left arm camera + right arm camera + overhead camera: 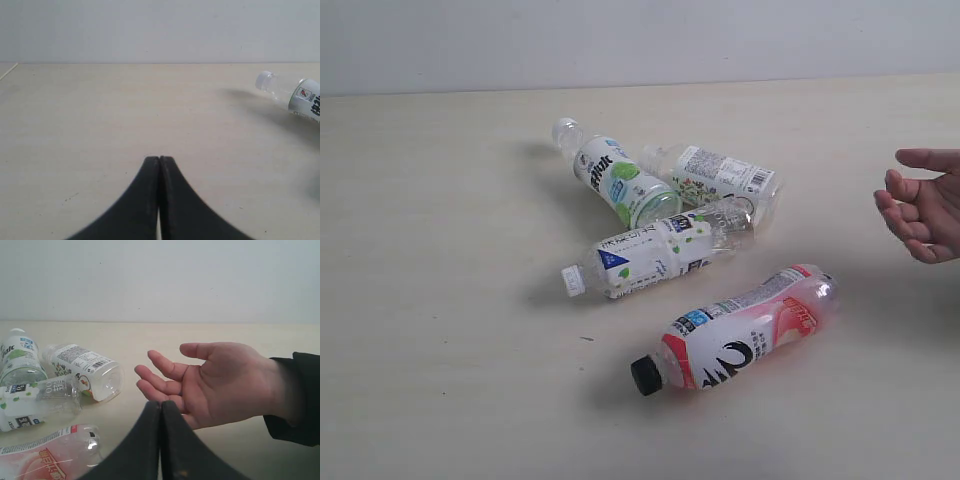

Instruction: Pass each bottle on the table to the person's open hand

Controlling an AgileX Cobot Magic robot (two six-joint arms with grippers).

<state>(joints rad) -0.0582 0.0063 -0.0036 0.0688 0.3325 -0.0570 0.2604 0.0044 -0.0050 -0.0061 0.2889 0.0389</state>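
grippers: left gripper and right gripper both closed, empty | scene: 3 white-capped bottles bunched mid-table; black-capped bottle lies apart; open hand waits on the right | step: probably 1st pick; open right jaws, grasp black-capped bottle across its body; avoid rolling it

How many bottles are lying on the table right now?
4. Green-label bottle at the back, barcode-label bottle beside it, blue-label bottle in front of both, black-capped red bottle nearest the camera. None looks hidden.
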